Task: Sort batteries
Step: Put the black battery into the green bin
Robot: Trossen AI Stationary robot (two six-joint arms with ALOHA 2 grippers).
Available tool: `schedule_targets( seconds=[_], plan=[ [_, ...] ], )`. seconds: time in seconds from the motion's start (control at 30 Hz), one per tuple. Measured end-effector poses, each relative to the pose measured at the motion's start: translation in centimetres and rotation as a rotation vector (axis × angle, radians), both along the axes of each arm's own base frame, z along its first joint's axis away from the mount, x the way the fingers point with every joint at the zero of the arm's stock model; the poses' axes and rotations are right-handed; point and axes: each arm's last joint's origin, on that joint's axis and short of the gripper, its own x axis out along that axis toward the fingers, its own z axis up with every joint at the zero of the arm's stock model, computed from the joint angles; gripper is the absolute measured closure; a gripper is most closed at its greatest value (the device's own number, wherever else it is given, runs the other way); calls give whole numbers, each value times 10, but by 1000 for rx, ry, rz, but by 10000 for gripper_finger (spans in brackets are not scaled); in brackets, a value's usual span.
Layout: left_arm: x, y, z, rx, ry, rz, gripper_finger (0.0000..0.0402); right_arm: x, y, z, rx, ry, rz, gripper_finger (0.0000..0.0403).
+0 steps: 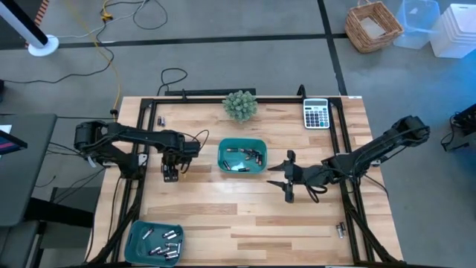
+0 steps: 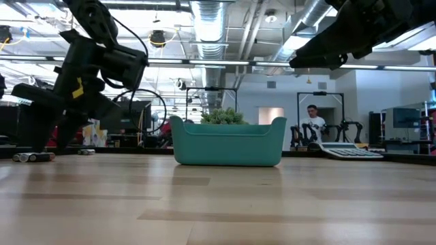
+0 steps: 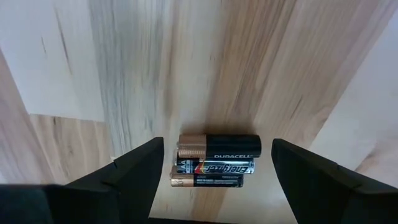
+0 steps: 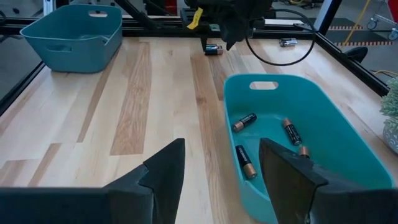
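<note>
Left gripper [image 3: 214,171] is hovering wide open over three batteries [image 3: 214,163], left of the middle teal tray [image 1: 242,141]; right gripper [image 1: 286,179] is waiting open just right of it.

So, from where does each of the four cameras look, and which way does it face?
High: above the table, facing down; both arms, centre teal tray, corner teal tray.
Low: table height, facing level; centre tray, arms overhead.
Left wrist: on left arm, over three batteries between the open left gripper fingers.
Right wrist: on right arm, over the centre tray; open right gripper.
Shared: right wrist and high views both show both trays.
</note>
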Motion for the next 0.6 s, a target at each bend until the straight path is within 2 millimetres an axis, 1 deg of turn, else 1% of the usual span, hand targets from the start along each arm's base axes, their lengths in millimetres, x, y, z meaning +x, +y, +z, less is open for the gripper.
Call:
schedule_targets(
  seconds=[0.6],
  plan=[
    [0,-1,0,-39,-9,22,108,0,0,0,-1,1,0,184]
  ],
)
